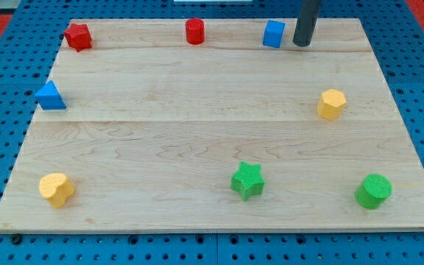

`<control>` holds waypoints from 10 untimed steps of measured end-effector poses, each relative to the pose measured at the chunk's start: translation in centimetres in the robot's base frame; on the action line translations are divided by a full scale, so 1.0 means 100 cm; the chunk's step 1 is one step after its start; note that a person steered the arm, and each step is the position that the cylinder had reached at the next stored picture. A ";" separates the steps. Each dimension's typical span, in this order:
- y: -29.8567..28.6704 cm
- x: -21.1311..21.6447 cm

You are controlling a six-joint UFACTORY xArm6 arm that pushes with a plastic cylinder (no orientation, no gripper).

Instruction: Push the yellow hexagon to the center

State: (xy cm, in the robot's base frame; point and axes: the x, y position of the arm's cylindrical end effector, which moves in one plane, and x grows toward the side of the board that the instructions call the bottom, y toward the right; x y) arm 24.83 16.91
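The yellow hexagon (331, 103) sits on the wooden board (197, 132) at the view's right, a little above mid-height. My tip (301, 43) rests near the board's top edge, up and to the left of the hexagon and well apart from it. It stands just right of the blue cube (274, 34), with a small gap between them.
A red star-like block (78, 36) and a red cylinder (194, 31) sit along the top. A blue triangle (50, 96) is at the left edge. A yellow heart-like block (56, 189), a green star (247, 180) and a green cylinder (373, 191) line the bottom.
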 end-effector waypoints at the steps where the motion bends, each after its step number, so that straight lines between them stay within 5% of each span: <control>1: 0.030 -0.002; 4: 0.033 0.066; 6: 0.132 0.111; 7: 0.059 0.168; 10: -0.144 0.217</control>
State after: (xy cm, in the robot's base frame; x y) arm 46.49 2.56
